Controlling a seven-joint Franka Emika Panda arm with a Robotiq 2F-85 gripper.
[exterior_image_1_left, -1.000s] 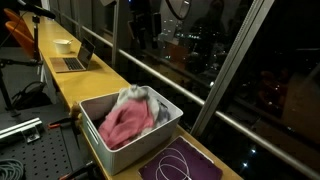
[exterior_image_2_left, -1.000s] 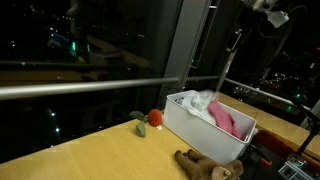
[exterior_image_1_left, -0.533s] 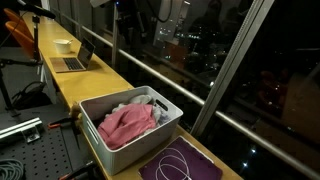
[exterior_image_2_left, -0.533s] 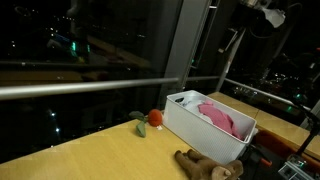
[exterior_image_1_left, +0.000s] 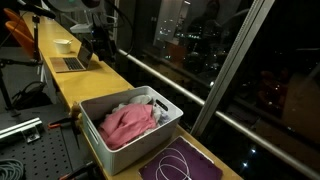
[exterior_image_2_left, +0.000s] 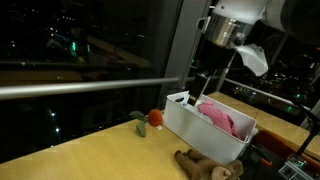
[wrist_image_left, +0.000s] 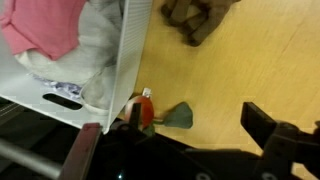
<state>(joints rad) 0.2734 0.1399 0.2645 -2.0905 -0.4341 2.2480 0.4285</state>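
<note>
Hovering the black claw (exterior_image_2_left: 203, 88), spread fully wide and gripping nothing, over the small red round toy with green leaf (wrist_image_left: 146, 108) lying low in the wrist view's centre just beside the wall of the white plastic bin (wrist_image_left: 135, 50), possibly risking a finger snagging that wall and nudging the toy away on descending.

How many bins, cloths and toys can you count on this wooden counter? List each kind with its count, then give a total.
Bins: 1 (white bin)
Cloths: 3 (pink cloth, white cloth and purple-patterned cloth, all in the bin)
Toys: 2 (red toy with green leaf, brown plush toy)
Total: 6
</note>
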